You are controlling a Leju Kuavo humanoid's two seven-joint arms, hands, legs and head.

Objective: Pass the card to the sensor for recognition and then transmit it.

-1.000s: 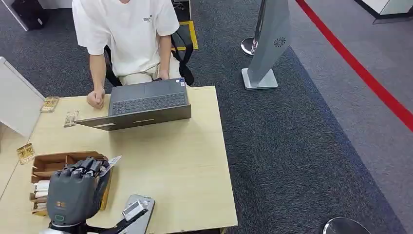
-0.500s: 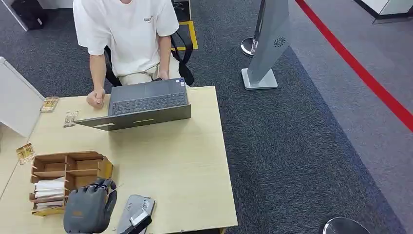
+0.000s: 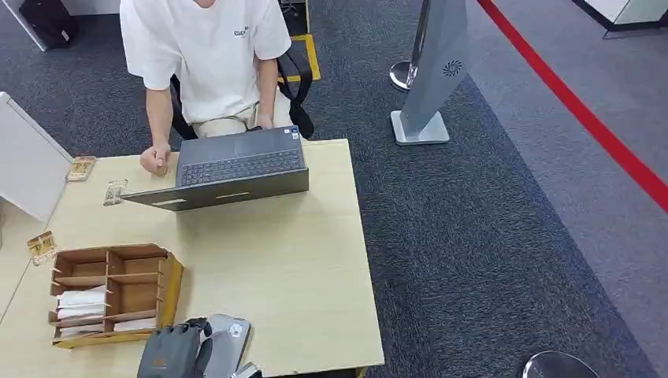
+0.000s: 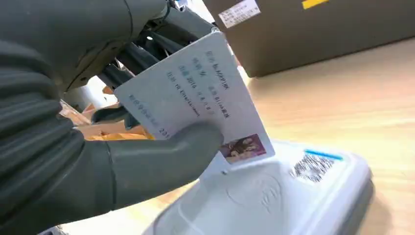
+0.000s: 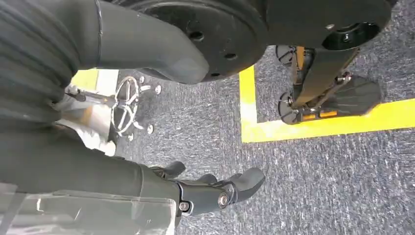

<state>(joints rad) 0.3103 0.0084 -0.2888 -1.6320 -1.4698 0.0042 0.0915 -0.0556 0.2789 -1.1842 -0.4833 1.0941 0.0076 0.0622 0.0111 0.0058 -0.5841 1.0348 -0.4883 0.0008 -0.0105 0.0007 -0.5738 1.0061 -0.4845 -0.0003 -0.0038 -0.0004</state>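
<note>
Dark grey carpet [image 3: 473, 220] with a red stripe [image 3: 583, 110] covers the floor around a pale wooden table [image 3: 291, 268], and a grey stand [image 3: 432, 79] rises beyond the table's far corner. A person in a white shirt [image 3: 205, 55] sits at the far side behind an open laptop [image 3: 228, 169], one fist resting on the tabletop. On the near left part of the table stands a brown wooden organizer [image 3: 118, 291] with white cards lying in its compartments. Just beside it, at the near edge, lies the grey sensor [image 4: 274, 196], a flat reader with a barcode label. The left hand [image 3: 175, 354] hovers over the sensor and grips the card [image 4: 195, 103] between its thick thumb and darker fingers; the card is tilted, printed face showing, its lower corner just above the reader's top, contact unclear. The right hand [image 5: 205, 188] hangs above the carpet near yellow floor tape [image 5: 303, 125], holding nothing, fingers loosely curled and apart.
</note>
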